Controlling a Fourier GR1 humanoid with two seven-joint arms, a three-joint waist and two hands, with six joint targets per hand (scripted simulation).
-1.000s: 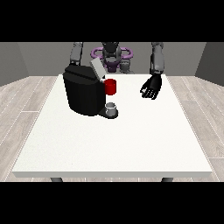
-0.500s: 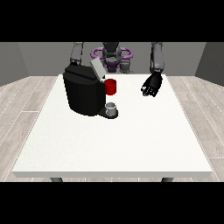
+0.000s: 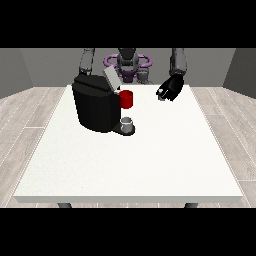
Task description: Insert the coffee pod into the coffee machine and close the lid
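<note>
Items on my white table (image 3: pixel 125 165), counted:

One coffee machine (image 3: pixel 96 107), black and boxy, sitting in the upper left part of the tabletop. Its grey lid (image 3: pixel 111 78) is standing tilted open at the machine's top right corner.

One red cup (image 3: pixel 127 99), showing just right of the machine's upper front, touching or nearly touching its body; I cannot tell which.

One small grey cup (image 3: pixel 128 122), sitting on the machine's dark base plate below the red cup.

One coffee pod (image 3: pixel 162 92), showing only as a small pale speck at my dark fingers (image 3: pixel 165 94), upper right of centre in the frame. I am curling the fingers of my hand at the view's right (image 3: pixel 170 88) around it, holding it in the air above the table's far edge. The pod is lying well to the right of the open lid, apart from the machine, with the red cup between them and lower.

Hands: one is showing. My other arm (image 3: pixel 87 61) is reaching down behind the machine at the upper left, and the machine's body is blocking that hand entirely, so it is not in view.

Surroundings: grey walls and pale plank flooring (image 3: pixel 25 107) are lying around the table.
</note>
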